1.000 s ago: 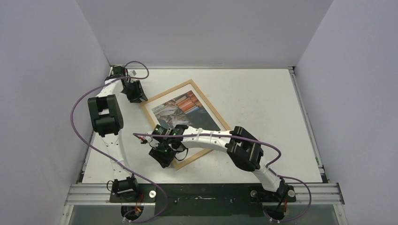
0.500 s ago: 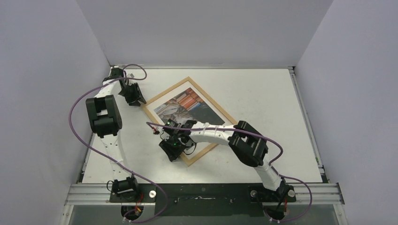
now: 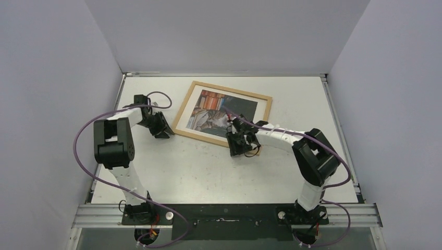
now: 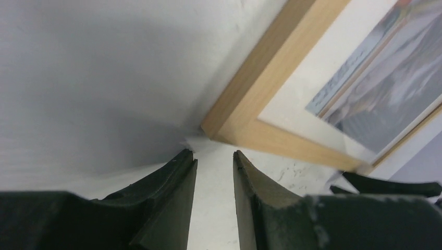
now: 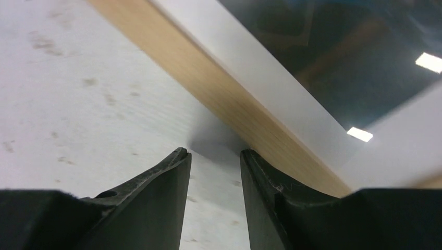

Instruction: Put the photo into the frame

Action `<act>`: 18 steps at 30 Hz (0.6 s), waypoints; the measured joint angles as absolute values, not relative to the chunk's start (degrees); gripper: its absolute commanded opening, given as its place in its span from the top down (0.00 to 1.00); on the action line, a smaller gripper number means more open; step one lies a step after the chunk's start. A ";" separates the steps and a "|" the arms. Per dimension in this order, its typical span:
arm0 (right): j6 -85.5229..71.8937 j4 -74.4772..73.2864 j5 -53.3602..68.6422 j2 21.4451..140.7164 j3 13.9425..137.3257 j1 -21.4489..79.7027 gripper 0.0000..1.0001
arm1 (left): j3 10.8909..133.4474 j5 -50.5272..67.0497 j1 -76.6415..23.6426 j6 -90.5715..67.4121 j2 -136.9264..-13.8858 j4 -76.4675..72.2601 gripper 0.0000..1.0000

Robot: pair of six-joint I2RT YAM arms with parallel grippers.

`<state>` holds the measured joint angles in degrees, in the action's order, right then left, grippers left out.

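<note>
The light-wood frame [image 3: 232, 88] lies flat on the table toward the back, with the cat photo [image 3: 216, 112] inside it behind a white border. My left gripper [image 3: 162, 129] sits low on the table just left of the frame's near-left corner [image 4: 211, 130]. Its jaws stand a little apart with only bare table between them. My right gripper [image 3: 238, 141] is at the frame's near edge [image 5: 208, 88], also slightly open and empty, its right fingertip [image 5: 247, 156] close against the wood. The photo's dark glossy surface [image 5: 323, 57] shows past that edge.
The white table [image 3: 208, 172] is walled in by grey panels at the left, back and right. Purple cables loop from both arms. The arms' bases sit on the black rail [image 3: 224, 216] at the near edge.
The frame with the photo has swung counter-clockwise and slid toward the back. The left gripper came nearer, down to the frame's near-left corner. The right gripper moved right and back along with the near edge.
</note>
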<state>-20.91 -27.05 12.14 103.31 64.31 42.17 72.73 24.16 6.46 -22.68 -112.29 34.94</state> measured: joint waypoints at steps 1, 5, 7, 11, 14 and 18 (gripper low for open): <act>-21.96 -26.61 11.20 102.06 62.74 40.32 0.53 | 70.50 24.21 5.39 -23.40 -110.80 34.15 0.68; -26.30 -26.39 6.74 97.54 58.74 34.30 0.40 | 64.51 23.75 1.02 -24.53 -106.28 31.55 0.65; -28.99 -26.48 3.99 95.55 58.33 32.49 0.35 | 62.96 22.68 -0.60 -24.58 -104.57 30.89 0.60; -35.70 -26.72 -1.67 92.05 58.33 30.52 0.34 | 62.33 19.42 -1.43 -23.14 -100.95 30.94 0.46; -41.23 -27.79 -4.47 90.48 58.30 29.02 0.33 | 65.30 17.17 -1.02 -21.02 -99.50 31.77 0.40; -46.70 -30.06 -7.84 88.86 57.98 26.46 0.28 | 75.88 16.69 -0.89 -18.50 -102.26 32.18 0.36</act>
